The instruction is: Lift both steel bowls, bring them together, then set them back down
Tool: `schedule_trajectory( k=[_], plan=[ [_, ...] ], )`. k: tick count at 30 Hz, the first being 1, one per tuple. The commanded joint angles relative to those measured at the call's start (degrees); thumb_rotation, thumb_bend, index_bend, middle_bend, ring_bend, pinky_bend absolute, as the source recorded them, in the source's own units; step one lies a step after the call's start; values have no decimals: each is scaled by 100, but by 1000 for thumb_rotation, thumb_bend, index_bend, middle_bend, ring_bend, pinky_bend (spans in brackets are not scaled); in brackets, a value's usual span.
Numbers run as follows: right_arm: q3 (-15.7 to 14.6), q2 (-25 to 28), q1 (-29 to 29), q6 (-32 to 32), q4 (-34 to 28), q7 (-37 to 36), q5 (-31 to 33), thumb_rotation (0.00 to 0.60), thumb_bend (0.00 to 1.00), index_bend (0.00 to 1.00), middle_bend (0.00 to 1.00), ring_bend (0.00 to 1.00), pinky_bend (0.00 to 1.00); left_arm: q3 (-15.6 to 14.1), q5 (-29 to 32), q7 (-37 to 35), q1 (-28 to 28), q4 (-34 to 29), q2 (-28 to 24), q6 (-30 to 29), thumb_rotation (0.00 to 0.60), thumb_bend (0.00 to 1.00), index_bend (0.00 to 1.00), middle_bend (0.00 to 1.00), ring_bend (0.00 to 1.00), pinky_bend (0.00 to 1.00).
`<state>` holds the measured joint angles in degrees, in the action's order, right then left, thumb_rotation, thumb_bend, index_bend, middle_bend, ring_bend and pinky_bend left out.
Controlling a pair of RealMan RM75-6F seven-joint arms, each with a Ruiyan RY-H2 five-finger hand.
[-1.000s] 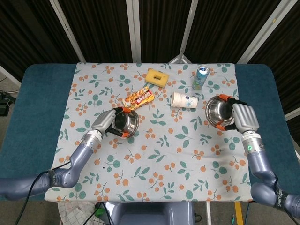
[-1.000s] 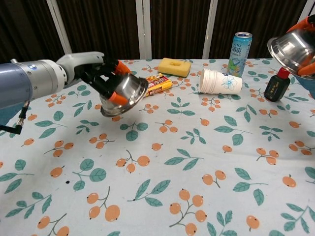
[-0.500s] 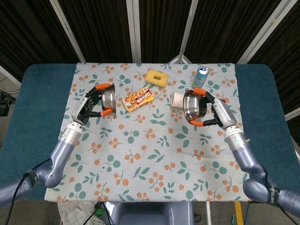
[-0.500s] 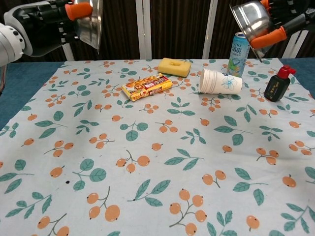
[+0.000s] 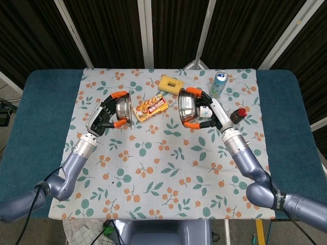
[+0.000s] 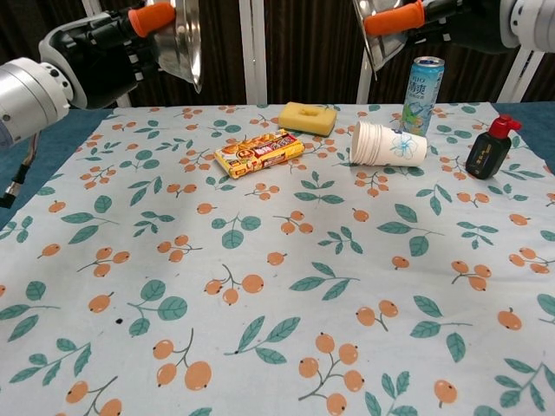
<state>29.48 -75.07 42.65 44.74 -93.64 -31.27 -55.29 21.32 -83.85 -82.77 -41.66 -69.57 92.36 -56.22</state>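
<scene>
Two steel bowls are held high above the table, tipped on their sides with their mouths turned toward each other. My left hand (image 5: pixel 106 114) (image 6: pixel 104 54) grips the left bowl (image 5: pixel 123 108) (image 6: pixel 180 35) by its rim with orange-tipped fingers. The right bowl (image 5: pixel 186 107) (image 6: pixel 375 24) is gripped by my right hand (image 5: pixel 210 113) (image 6: pixel 460 17). A gap about as wide as the snack pack separates the two bowls. The chest view cuts off the tops of both.
On the floral cloth (image 5: pixel 168 158) lie a snack pack (image 5: pixel 150 107) (image 6: pixel 259 152), a yellow sponge (image 5: pixel 170 84) (image 6: pixel 307 117), a stack of paper cups on its side (image 6: pixel 387 144), a drink can (image 5: pixel 218 84) (image 6: pixel 422 83) and a dark red-capped bottle (image 5: pixel 237 115) (image 6: pixel 489 147).
Both bowls have been lifted from low at the table's sides. The right bowl has swung far left over the cups. The left bowl has moved only slightly sideways, and the gap has narrowed.
</scene>
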Motion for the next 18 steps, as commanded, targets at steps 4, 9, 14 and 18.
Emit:
schedule_trajectory(
  k=[4, 9, 14, 18],
  plan=[
    [66, -114, 169, -34, -23, 100, 217, 600, 155, 389, 270, 383, 245, -38, 44, 11, -111, 84, 172, -79, 600, 24, 468, 361, 155, 435],
    [86, -182, 274, 19, -180, 238, 425, 600, 155, 389, 270, 383, 245, -17, 102, 114, -213, 180, 368, -191, 600, 24, 468, 346, 142, 434],
    [61, -293, 357, 238, -435, 509, 901, 600, 155, 389, 270, 386, 245, 20, 157, 388, -290, 298, 619, -409, 600, 24, 476, 331, 135, 430],
    [48, -382, 457, 467, -647, 800, 1371, 600, 155, 392, 270, 386, 245, 7, 187, 528, -325, 341, 770, -525, 600, 23, 476, 330, 135, 428]
  ],
)
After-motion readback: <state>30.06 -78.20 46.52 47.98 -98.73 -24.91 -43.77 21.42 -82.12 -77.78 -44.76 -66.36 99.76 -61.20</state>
